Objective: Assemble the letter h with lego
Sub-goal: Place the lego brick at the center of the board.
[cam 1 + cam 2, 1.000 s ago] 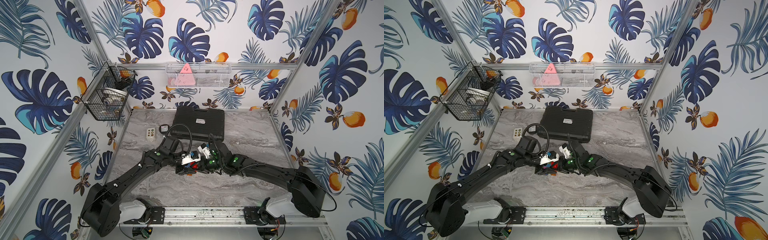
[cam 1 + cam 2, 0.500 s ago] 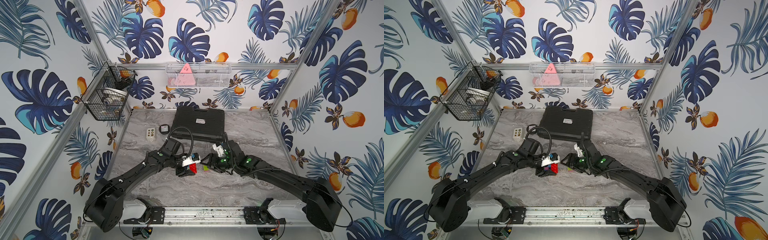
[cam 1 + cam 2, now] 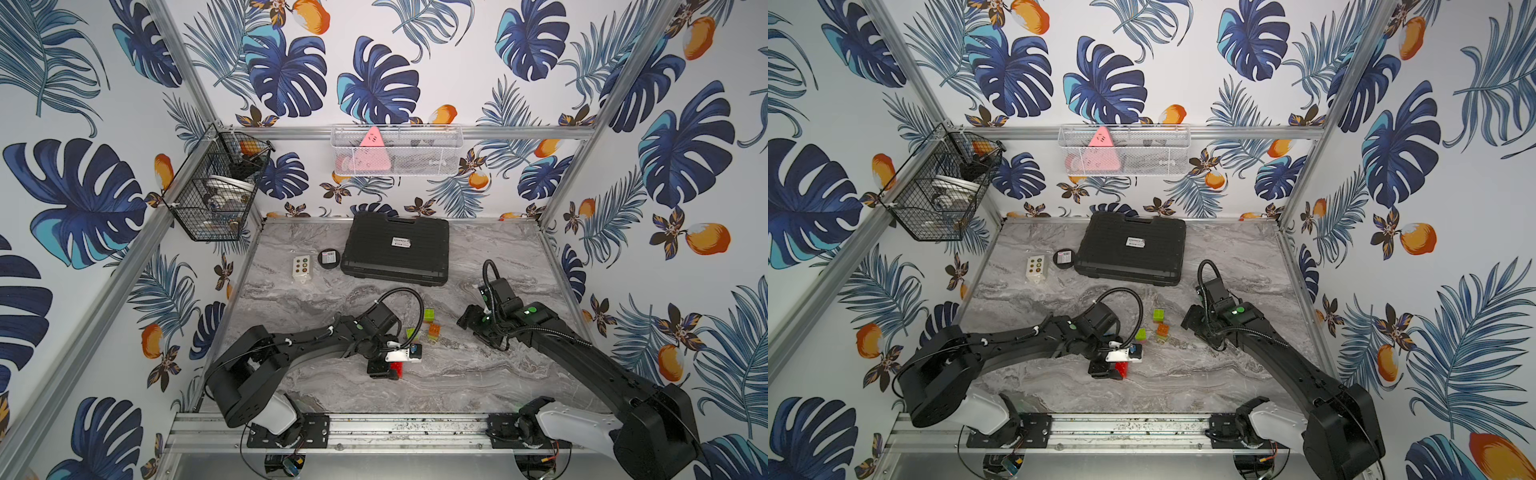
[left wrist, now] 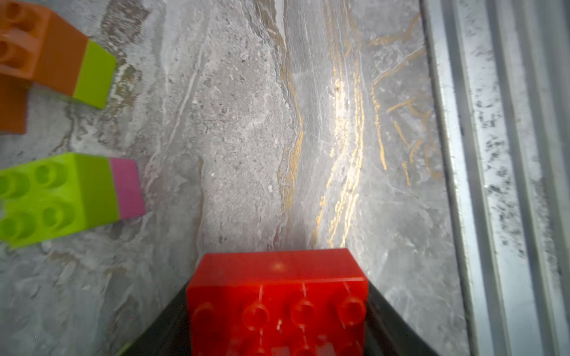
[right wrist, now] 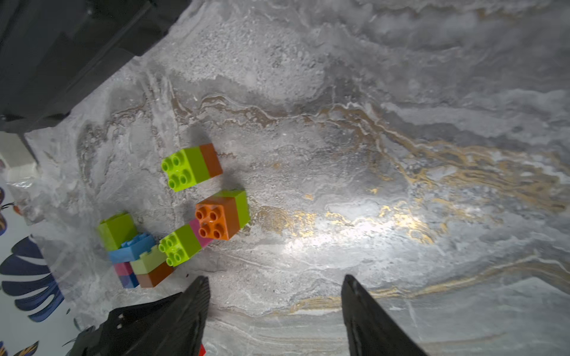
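Between the fingers (image 4: 163, 333) of the left gripper (image 3: 382, 371), the left wrist view is showing a red brick (image 4: 277, 302) clamped, studs facing the lens; both top views are giving only a red sliver. Right gripper (image 5: 274, 296) is hanging with jaws wide, nothing between them. Only the right wrist view is revealing a joined cluster (image 5: 135, 255) of lime, blue, pink and orange lego beside three two-brick stacks (image 5: 222, 215). These are lying on a grey, gold-veined marble tabletop (image 3: 457, 382), a black case (image 3: 397, 249) at the back, leaf-print walls (image 3: 83, 166) enclosing it.
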Controlling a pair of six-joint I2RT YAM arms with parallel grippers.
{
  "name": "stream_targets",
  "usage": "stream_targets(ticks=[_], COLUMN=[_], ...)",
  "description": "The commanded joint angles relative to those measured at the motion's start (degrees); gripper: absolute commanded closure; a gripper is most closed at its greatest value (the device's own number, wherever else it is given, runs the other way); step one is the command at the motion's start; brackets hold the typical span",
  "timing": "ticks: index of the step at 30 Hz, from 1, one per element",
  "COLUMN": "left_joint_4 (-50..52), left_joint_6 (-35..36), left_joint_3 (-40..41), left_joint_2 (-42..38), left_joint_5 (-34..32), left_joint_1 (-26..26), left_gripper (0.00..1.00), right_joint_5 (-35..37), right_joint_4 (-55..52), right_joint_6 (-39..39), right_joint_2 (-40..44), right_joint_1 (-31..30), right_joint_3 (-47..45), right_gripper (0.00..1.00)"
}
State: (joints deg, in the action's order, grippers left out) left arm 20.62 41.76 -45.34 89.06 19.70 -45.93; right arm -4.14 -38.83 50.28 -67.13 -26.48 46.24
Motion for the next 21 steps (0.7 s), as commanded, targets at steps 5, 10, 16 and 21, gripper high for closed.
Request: stream_targets(ticks=[5,10,16,21], left_joint_4=[-2.95,-2.69,-1.23,2.71], left_joint_6=[-2.90,-3.43,-3.59,-3.91], left_joint_3=[-1.68,-1.68,-1.81,-3.61], left_joint_2=[4.14,2.08,-0.81,-3.28], left_joint_5=[-7.67,-6.17,-3.49,1.52], left_joint_1=[-1.84,-1.88,-0.29,6.09], left_gripper=[0.39,0.20,0.09,0.06], right_joint_5=[0.12,-4.13,-0.79,3.23], right_joint_4=[-0.77,-0.22,-1.00,-3.79], right_joint_6=[-0.59,-2.05,-1.46,-0.31], right_joint_2=[-1.63,-9.06,-16.91,-23.79], right_joint_1=[1.65,1.36,-2.38,-7.07], right_joint_3=[-1.17,2.12,9.04,15.64], right_gripper=[0.30,0.32,0.32,0.31])
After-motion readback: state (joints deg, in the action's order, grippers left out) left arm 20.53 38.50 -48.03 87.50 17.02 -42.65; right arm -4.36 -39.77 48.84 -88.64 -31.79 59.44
